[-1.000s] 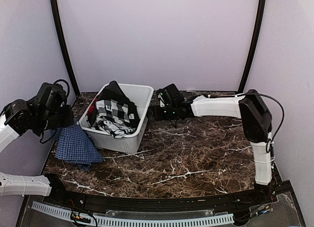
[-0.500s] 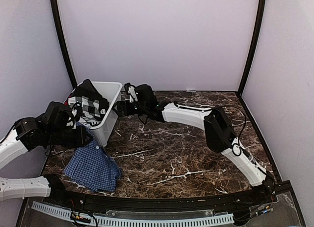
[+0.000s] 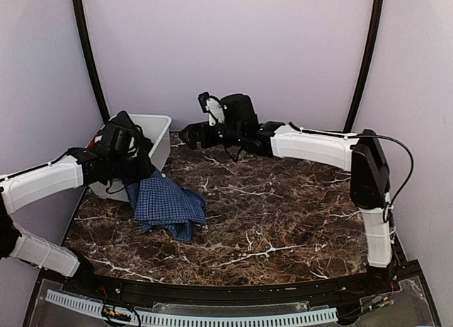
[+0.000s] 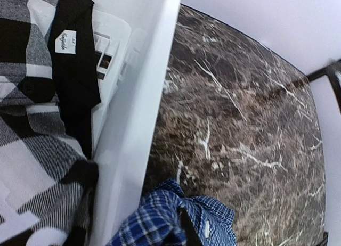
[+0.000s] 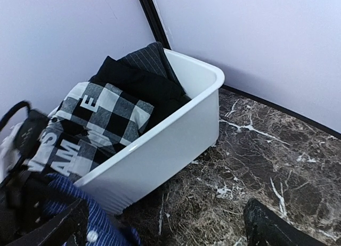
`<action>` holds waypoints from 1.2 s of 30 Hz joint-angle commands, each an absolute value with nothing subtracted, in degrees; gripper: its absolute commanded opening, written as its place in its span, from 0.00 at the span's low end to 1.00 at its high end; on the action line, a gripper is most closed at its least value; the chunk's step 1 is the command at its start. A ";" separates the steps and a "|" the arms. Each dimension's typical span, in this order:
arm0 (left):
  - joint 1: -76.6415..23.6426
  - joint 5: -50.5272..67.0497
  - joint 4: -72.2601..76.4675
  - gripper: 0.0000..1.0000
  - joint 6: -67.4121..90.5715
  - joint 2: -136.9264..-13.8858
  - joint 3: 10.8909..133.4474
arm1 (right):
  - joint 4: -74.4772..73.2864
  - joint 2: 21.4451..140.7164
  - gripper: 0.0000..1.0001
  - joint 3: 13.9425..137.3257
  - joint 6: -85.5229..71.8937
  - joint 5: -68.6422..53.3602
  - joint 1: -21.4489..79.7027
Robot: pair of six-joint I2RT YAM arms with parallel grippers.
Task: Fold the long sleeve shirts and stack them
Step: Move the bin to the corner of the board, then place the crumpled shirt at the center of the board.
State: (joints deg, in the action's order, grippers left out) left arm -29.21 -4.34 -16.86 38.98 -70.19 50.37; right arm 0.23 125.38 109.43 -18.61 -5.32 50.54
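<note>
The white bin (image 3: 159, 143) is now in the far left corner, at about 10 o'clock on the table (image 3: 297, 214). One second ago it stood much nearer to the middle. The right gripper (image 3: 200, 122), which was at the bin's right wall then, is now lifted and apart from it, near 11 o'clock. In its wrist view the jaws stand wide apart and hold nothing.

The blue check shirt (image 3: 166, 205) has also moved. It was hanging at the left edge at 9 o'clock, and now it hangs from the raised left gripper at about 9 o'clock, just beside the near wall of the bin. The left gripper (image 3: 133, 173) is pressed together on the top of the cloth — the pinch itself is mostly hidden in the folds, but the shirt trails from it.

A black-and-white garment (image 5: 101, 118) is in the bin with other dark clothes.

In my judgement this opens the middle of the table for work — the shirt is out but not yet spread, so flattening it should come before any fold.
</note>
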 commanded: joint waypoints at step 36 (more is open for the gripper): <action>-41.20 37.93 6.83 0.27 41.25 -89.39 69.33 | -14.76 63.86 0.99 57.52 -18.21 25.74 48.90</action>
